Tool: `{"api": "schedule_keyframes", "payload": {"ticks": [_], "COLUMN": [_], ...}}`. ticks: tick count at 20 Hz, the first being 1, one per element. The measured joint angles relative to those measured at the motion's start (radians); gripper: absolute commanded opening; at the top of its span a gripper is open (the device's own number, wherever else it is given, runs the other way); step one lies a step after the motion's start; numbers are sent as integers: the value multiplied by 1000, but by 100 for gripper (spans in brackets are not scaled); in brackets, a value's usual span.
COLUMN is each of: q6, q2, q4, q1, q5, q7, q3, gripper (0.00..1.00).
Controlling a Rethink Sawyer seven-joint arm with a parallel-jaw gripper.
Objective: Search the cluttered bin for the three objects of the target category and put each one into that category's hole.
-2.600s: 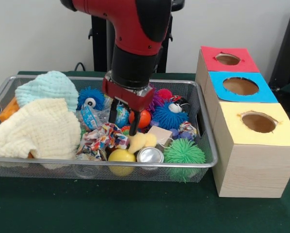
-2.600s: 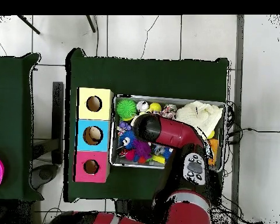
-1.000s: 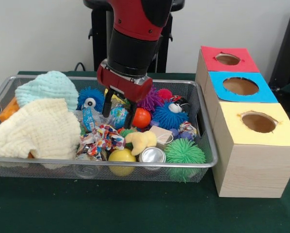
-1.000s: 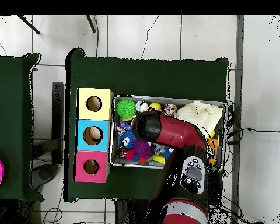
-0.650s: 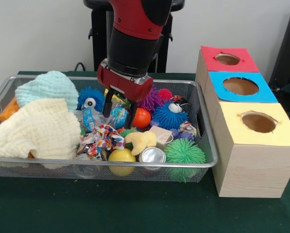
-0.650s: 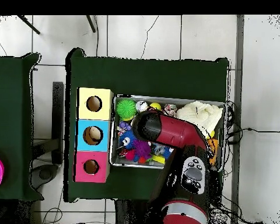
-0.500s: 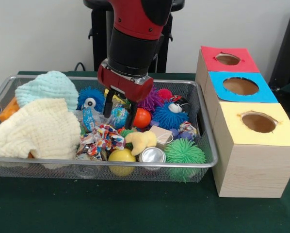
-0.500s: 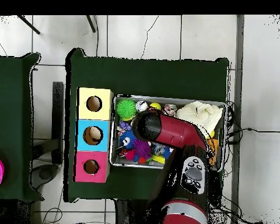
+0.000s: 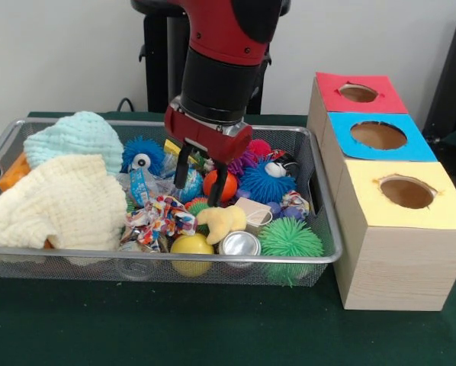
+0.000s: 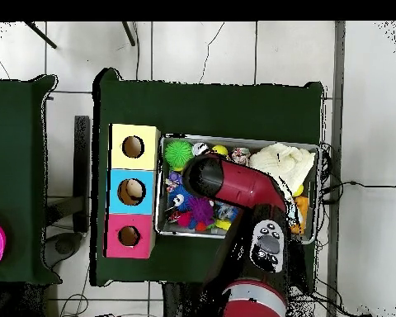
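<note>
The black two-fingered gripper (image 9: 200,175) is being held spread, empty, over the round orange ball (image 9: 217,185) in the wire-mesh bin (image 9: 323,221). A slight rise is being made, neighbours being crowded.

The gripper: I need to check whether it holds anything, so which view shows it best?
The front view. There the gripper hangs open and empty above the wire bin, just before the orange ball. In the overhead view the arm hides it.
</note>
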Motion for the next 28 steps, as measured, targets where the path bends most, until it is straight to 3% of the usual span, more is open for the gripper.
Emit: {"api": "schedule_keyframes", "payload": {"ticks": [28], "q6": [0], "q2": [6], "q4": [-7], "q1": [7], "q5": [63], "q7": [0], "q3": [6], "gripper": [100]}}
